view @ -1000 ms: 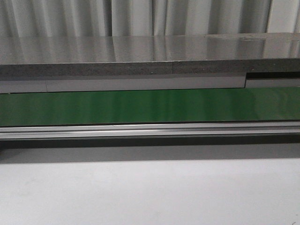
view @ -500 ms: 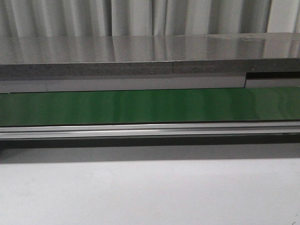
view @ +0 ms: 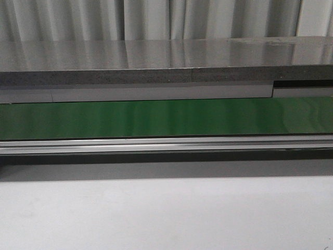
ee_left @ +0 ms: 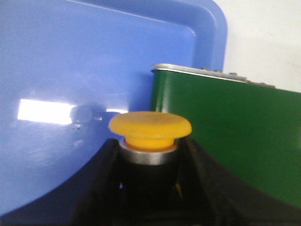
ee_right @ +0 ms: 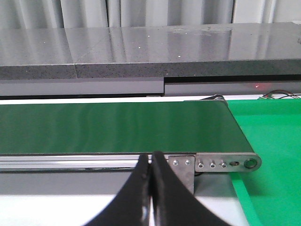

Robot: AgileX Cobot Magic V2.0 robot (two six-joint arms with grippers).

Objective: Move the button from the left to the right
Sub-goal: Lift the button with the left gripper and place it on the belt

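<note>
In the left wrist view my left gripper [ee_left: 149, 165] is shut on the button [ee_left: 149, 128]. Its yellow mushroom cap, silver collar and black body sit between the black fingers [ee_left: 101, 183]. The button hangs over a blue tray [ee_left: 70, 70], beside the end of the green conveyor belt [ee_left: 225, 127]. In the right wrist view my right gripper [ee_right: 151, 165] is shut and empty, its fingers pressed together in front of the belt's near rail [ee_right: 70, 161]. Neither gripper nor the button shows in the front view.
The green conveyor belt [view: 166, 117] runs across the front view with an aluminium rail [view: 166, 145] in front and a grey stone ledge [view: 156, 62] behind. The belt's right end bracket [ee_right: 225, 164] and a green mat [ee_right: 268, 141] show in the right wrist view.
</note>
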